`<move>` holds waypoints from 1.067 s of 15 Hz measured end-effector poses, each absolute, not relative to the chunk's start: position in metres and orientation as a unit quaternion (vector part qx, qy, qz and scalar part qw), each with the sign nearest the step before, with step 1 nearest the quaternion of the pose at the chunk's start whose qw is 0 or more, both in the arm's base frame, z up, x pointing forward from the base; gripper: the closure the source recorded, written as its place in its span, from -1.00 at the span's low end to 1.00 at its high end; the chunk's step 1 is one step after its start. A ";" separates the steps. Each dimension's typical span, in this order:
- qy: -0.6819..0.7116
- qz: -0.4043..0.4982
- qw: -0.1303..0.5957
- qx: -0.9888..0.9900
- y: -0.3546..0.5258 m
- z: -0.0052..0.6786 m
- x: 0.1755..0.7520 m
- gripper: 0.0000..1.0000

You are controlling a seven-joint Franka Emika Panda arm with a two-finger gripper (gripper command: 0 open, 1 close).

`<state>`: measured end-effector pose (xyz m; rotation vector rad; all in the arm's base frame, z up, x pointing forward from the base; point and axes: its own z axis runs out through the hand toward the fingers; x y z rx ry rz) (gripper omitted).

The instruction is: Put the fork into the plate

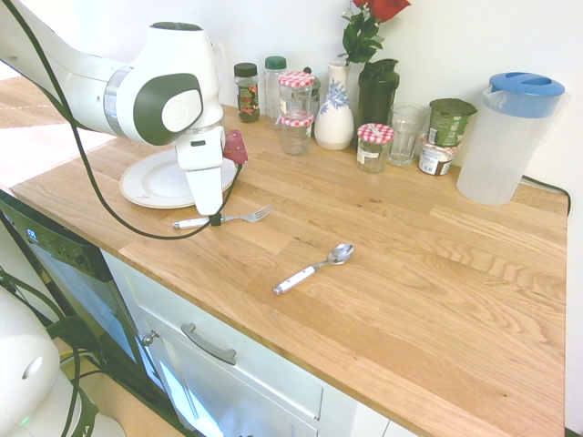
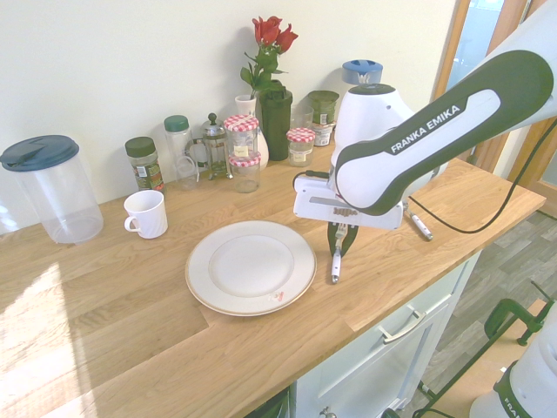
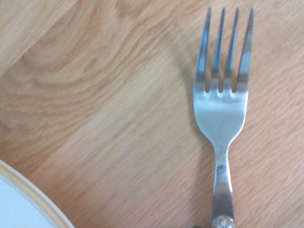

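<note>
The fork (image 1: 240,218) lies flat on the wooden counter just in front of the plate (image 1: 150,185), its white handle toward the plate's side and its silver tines pointing away. My gripper (image 1: 216,219) stands straight down over the fork where handle meets metal neck, shut on it. From the other side, the gripper (image 2: 338,246) pinches the fork (image 2: 336,266) right beside the plate (image 2: 251,266), which is empty. The wrist view shows the fork's (image 3: 221,109) tines and neck close up, resting on the wood, with the plate's rim (image 3: 28,199) at a corner.
A white-handled spoon (image 1: 314,267) lies further along the counter. Jars, a vase with roses (image 1: 334,114), glasses and a clear pitcher (image 1: 506,137) line the back wall. A white mug (image 2: 145,213) stands behind the plate. The counter's front edge is close to the fork.
</note>
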<state>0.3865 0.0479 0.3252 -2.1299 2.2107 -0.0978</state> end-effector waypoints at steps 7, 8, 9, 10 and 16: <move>0.725 -0.050 0.042 -0.686 0.016 0.336 0.392 1.00; 0.721 -0.055 0.046 -0.689 0.018 0.341 0.393 1.00; 0.715 -0.059 0.050 -0.695 0.024 0.344 0.394 1.00; 0.706 -0.064 0.056 -0.703 0.034 0.347 0.394 1.00; 0.664 -0.086 0.095 -0.737 0.102 0.391 0.424 1.00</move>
